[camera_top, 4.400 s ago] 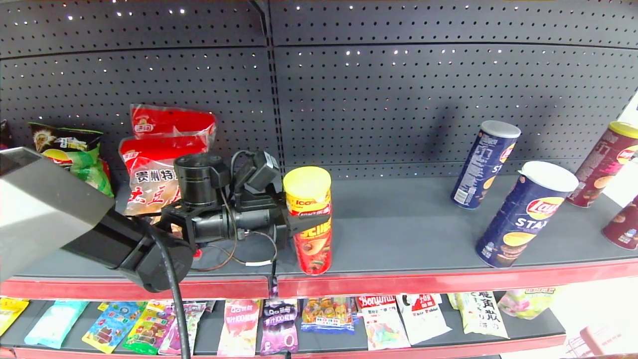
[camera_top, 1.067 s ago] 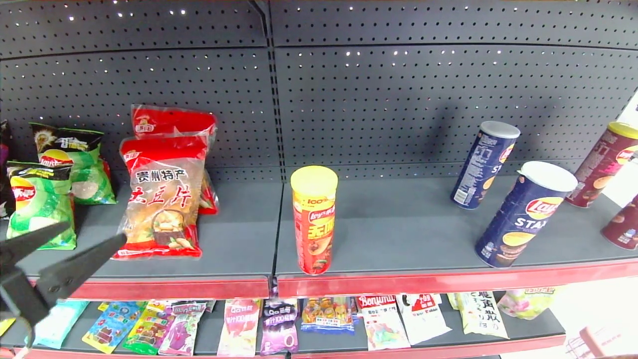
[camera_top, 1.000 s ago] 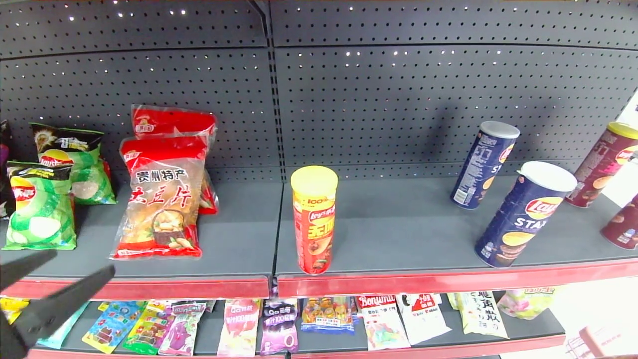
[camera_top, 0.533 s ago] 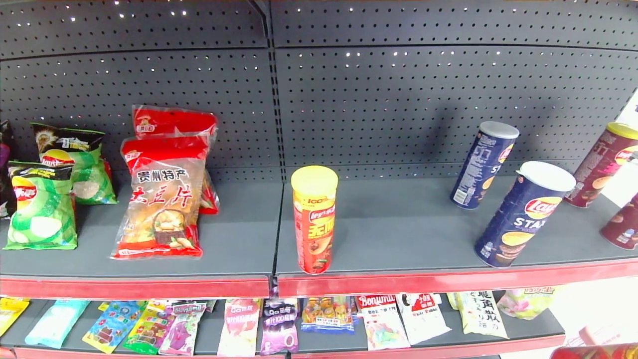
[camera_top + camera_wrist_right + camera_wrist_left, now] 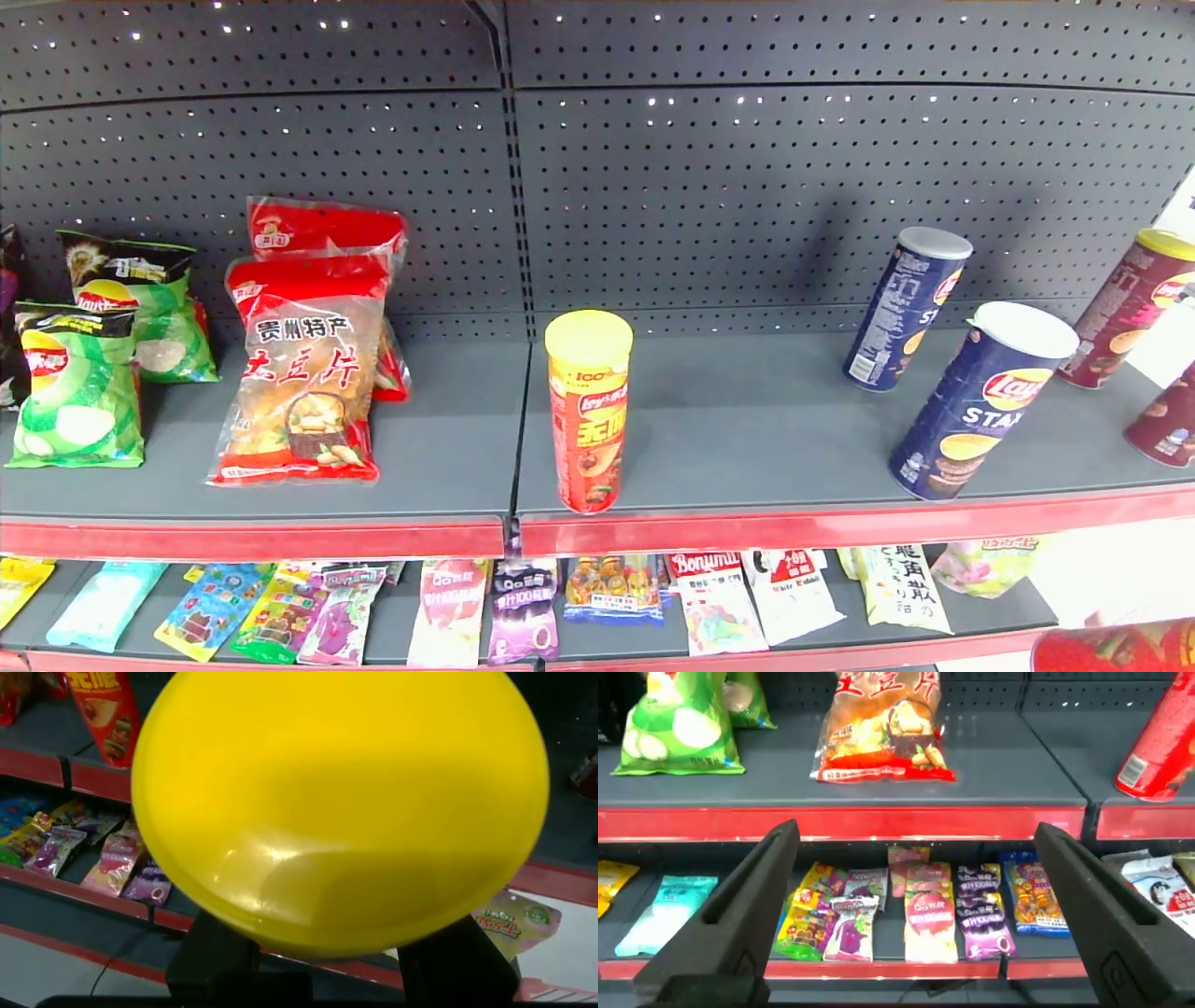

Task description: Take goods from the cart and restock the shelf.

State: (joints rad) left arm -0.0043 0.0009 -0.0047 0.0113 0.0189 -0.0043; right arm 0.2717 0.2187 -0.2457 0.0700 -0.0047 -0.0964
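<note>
A red chip can with a yellow lid (image 5: 588,411) stands upright near the front edge of the grey shelf (image 5: 747,439); it is also the red can (image 5: 1162,742) in the left wrist view. A second red can (image 5: 1111,649) lies at the bottom right corner of the head view. Its yellow lid (image 5: 336,793) faces the right wrist camera, and my right gripper (image 5: 338,952) is shut on it, with dark fingers (image 5: 220,957) on both sides. My left gripper (image 5: 915,905) hangs open and empty in front of the shelf's red front edge (image 5: 840,823).
Two blue cans (image 5: 906,308) (image 5: 980,401) and two maroon cans (image 5: 1125,308) stand at the shelf's right. Red snack bags (image 5: 303,373) and green chip bags (image 5: 79,383) stand on the left. Candy packs (image 5: 448,607) line the lower shelf. Bare shelf lies between the red and blue cans.
The left gripper let go of the red can on the shelf, drew back to the lower left and left the head view. A second red can has come up into the bottom right corner.
</note>
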